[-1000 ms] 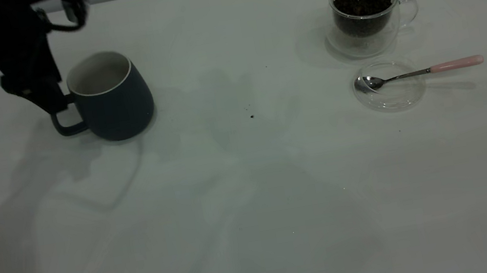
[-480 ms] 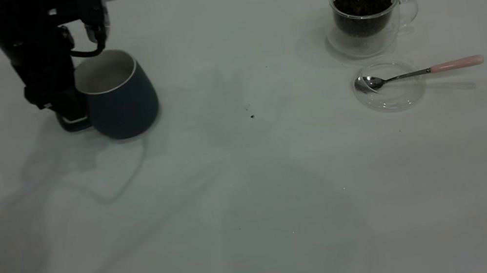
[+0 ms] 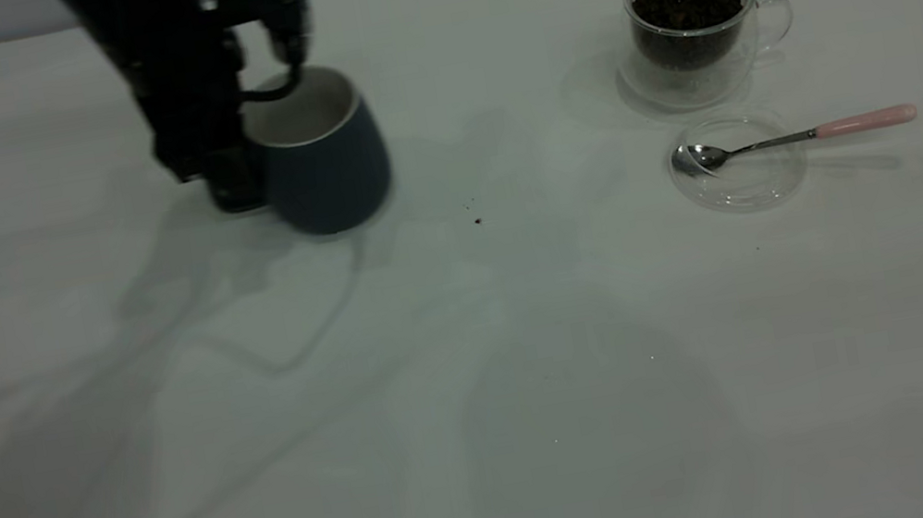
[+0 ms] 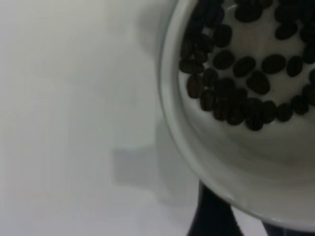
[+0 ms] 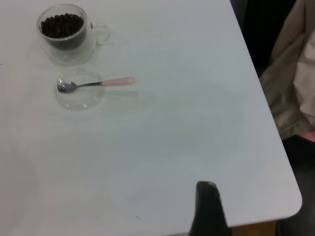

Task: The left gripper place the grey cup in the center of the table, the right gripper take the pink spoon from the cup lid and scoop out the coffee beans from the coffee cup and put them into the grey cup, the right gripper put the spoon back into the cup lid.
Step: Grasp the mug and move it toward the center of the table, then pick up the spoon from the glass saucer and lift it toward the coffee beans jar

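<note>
Step in hand: pushing the grey cup [image 3: 324,165], upper left of centre in the exterior view, toward counter [image 3: 480,368] centre. Left pincer [image 3: 237,179] open at its handle. Next: stop pushing, back away. Right pincer state: cannot tell.

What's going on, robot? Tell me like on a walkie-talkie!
Left pincer open, pushing grey cup, left of centre. Pink spoon resting in cup lid. Right pincer out of exterior view. Path to centre clear.
</note>
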{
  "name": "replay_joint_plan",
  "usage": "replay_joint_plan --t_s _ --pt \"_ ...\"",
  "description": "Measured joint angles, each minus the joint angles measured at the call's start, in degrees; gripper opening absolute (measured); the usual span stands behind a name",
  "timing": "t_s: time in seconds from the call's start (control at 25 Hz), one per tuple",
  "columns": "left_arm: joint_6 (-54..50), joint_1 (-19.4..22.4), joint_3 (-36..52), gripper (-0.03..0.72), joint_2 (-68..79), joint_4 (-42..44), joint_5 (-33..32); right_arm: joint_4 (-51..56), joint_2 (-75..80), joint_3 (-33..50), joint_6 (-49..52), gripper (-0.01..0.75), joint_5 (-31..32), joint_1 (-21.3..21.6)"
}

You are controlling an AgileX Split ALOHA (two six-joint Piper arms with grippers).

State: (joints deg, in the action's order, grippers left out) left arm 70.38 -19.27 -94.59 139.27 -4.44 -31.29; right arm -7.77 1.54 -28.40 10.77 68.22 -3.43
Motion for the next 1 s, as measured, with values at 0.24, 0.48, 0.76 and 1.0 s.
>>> replay_joint_plan --t_s 0.24,0.48,0.76,1.0 --pt "-2.5 -3.4 -4.6 0.567 2.7 -0.6 0.1 0.0 0.0 0.0 0.0 0.577 0.0 0.0" --pt "-3.0 -5.1 -5.3 0.567 3.1 -2.5 -0.6 0.0 0.0 0.0 0.0 0.577 0.0 0.0" --pt "-11.1 -2.7 -5.3 0.567 -2.4 3.2 -10.7 0.0 0.0 0.0 0.0 0.577 0.0 0.0" --pt "-20.8 -1.6 -5.3 0.567 -14.8 7.4 -19.7 0.0 0.0 0.0 0.0 0.577 0.0 0.0"
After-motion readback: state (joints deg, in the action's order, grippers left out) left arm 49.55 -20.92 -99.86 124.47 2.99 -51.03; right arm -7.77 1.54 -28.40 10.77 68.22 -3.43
